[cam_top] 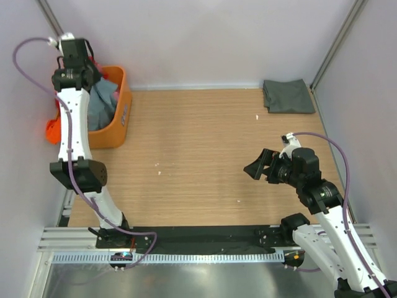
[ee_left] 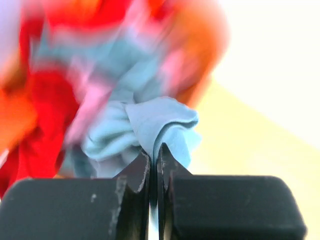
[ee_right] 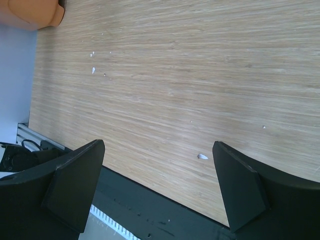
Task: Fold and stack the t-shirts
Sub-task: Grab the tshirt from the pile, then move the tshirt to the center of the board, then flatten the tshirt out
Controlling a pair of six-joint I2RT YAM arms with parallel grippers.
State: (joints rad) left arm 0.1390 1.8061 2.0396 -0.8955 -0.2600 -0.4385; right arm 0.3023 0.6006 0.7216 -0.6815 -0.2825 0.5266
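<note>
Top external shows a wooden table (cam_top: pixel 198 143) between pale walls (cam_top: pixel 186 37), left pincer (ee_left: pixel 154 153) clamped on blue t-shirt (ee_left: pixel 162 120), right pincer (ee_right: pixel 159 150) agape.

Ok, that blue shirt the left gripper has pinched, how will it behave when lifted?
Likely floppy: the blue shirt bunches into soft folds at the left gripper, so it should drape and trail. It may drag the red cloth beside it along.
</note>
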